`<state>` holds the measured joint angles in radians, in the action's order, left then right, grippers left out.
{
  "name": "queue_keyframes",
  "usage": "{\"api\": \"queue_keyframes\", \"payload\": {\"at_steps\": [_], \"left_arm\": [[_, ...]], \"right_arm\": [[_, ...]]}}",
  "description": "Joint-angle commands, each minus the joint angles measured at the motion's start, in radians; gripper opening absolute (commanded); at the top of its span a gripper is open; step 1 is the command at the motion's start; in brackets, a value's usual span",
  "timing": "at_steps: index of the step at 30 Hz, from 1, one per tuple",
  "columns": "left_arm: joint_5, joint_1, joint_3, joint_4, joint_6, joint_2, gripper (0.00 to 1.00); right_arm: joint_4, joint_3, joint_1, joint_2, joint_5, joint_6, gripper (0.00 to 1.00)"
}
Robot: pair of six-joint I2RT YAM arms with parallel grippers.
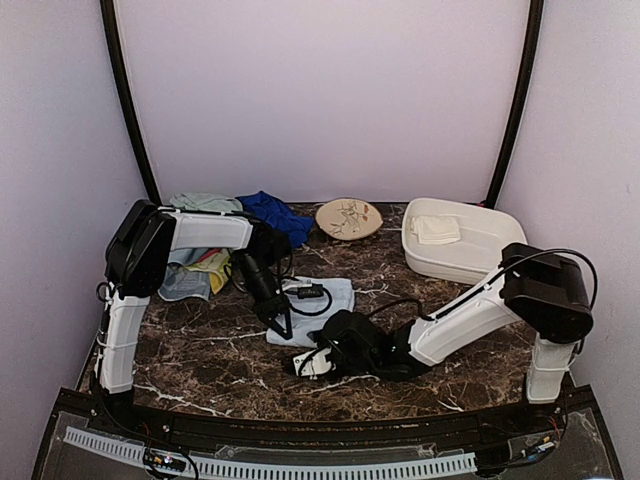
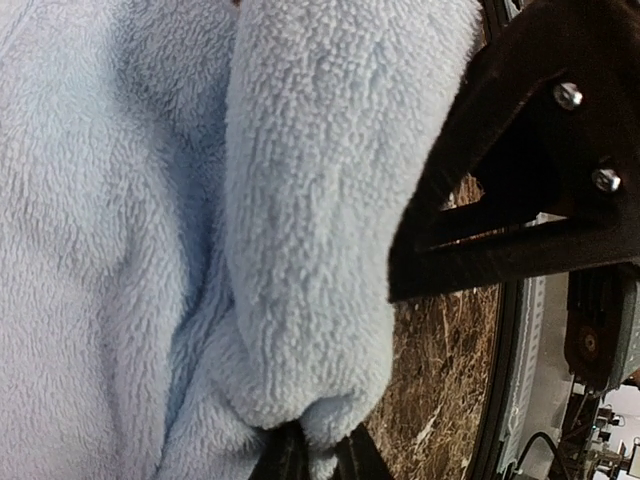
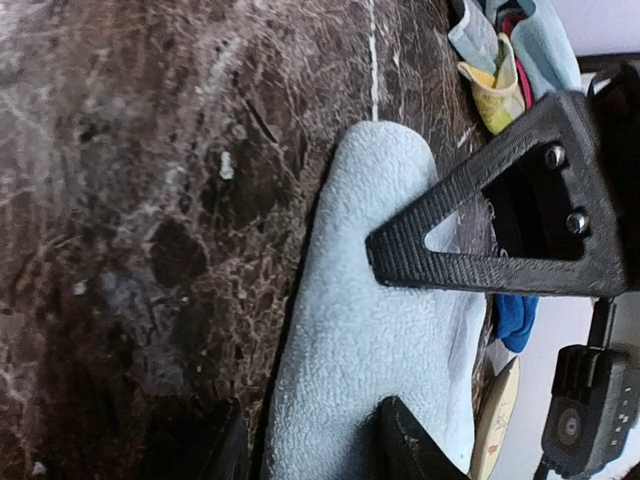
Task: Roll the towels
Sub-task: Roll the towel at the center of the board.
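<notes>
Light blue towel (image 1: 338,300) lies flat on the surface (image 1: 220,350), on the near side of the plate (image 1: 349,218) and apart from it; its near edge is turned over in a loose roll. Left jaws appear clenched on a fold of that edge; right jaws sit beside them, partly open and closing, both fingers showing. Risk: a pull from one side alone would skew or unwind the roll; the black cable (image 1: 312,294) over the cloth may snag. Overhead and right wrist views show the spare towels (image 1: 205,265) left of the plate; left wrist view alone shows the bunched fold (image 2: 310,220).
</notes>
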<state>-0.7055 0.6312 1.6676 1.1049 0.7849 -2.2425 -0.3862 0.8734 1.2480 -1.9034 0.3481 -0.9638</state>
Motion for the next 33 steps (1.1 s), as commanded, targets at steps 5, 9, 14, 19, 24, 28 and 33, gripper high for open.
{"api": "queue_keyframes", "payload": {"at_steps": [5, 9, 14, 19, 24, 28, 33], "left_arm": [[0.01, -0.062, -0.106, -0.067, 0.088, 0.104, 0.3], [-0.013, -0.121, -0.178, -0.159, 0.084, 0.204, 0.38], [-0.025, -0.19, -0.291, -0.249, 0.104, 0.331, 0.41], [0.037, -0.199, -0.411, -0.341, 0.12, 0.439, 0.42], [0.074, -0.185, -0.542, -0.455, 0.153, 0.578, 0.42], [0.165, -0.109, -0.61, -0.528, 0.138, 0.628, 0.42], [0.357, 0.015, -0.706, -0.796, 0.105, 0.654, 0.57]], "right_arm": [[0.247, 0.14, -0.093, -0.051, -0.095, 0.32, 0.39], [0.414, 0.242, -0.169, -0.063, -0.3, 0.508, 0.33], [0.529, 0.346, -0.271, -0.093, -0.563, 0.682, 0.24], [0.633, 0.46, -0.34, -0.16, -0.804, 0.8, 0.2], [0.731, 0.585, -0.381, -0.249, -0.962, 0.923, 0.15], [0.722, 0.625, -0.396, -0.285, -1.053, 1.013, 0.15], [0.664, 0.639, -0.412, -0.279, -1.074, 1.077, 0.16]]}}
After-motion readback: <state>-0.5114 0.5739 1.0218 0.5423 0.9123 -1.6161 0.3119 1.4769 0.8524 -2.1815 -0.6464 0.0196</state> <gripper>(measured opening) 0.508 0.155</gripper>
